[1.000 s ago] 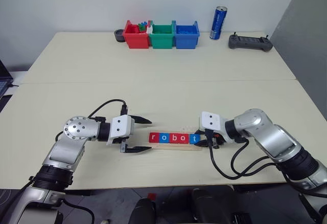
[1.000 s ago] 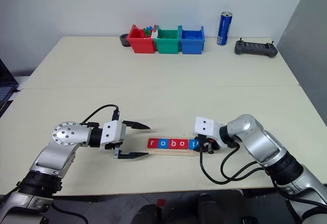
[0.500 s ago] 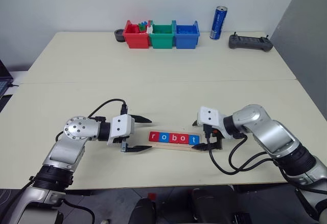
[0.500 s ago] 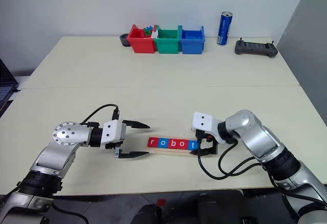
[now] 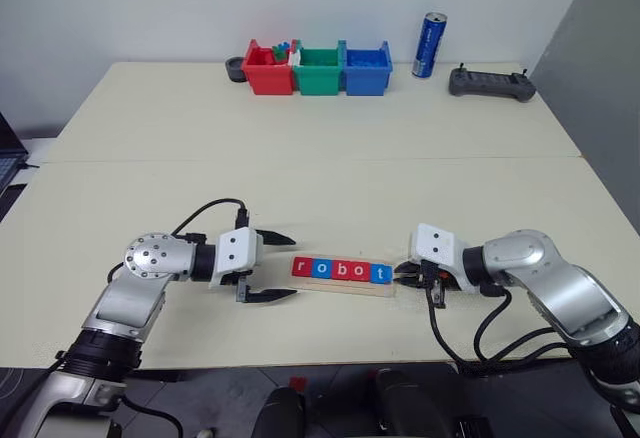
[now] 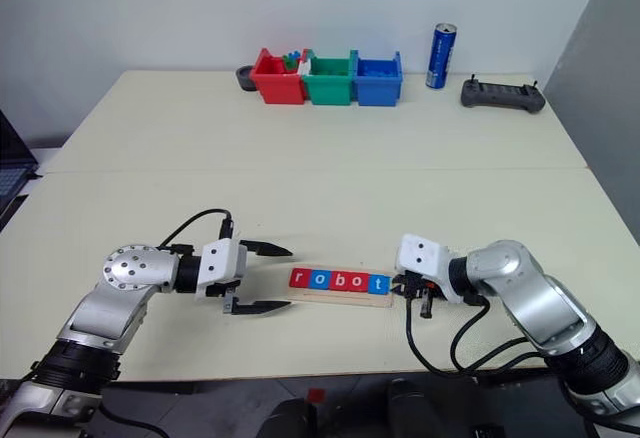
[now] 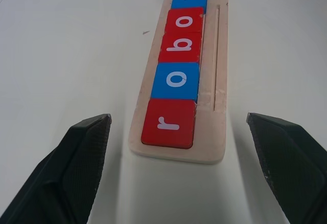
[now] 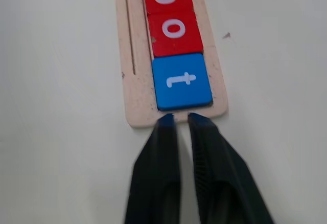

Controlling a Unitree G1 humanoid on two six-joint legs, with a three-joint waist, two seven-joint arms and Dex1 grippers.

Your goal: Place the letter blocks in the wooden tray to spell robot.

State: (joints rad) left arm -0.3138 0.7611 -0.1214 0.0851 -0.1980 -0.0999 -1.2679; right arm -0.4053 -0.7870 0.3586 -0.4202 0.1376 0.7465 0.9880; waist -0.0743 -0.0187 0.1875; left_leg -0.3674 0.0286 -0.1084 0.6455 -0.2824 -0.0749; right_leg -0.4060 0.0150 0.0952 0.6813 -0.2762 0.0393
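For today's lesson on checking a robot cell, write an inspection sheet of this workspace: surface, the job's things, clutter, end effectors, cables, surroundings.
Surface: pale table, a seam running across it.
Job's things: wooden tray near the front edge; five letter blocks lie in it, reading r-o-b-o-t, coloured red, blue, red, red, blue.
Clutter: red, green and blue bins, a small dark dish, a blue can and a black controller along the far edge.
End effectors: left end effector open, facing the tray's r end, holding nothing; right end effector shut, tips at the t end, empty.
Cables: black cables looped at both wrists.
Surroundings: white wall behind.
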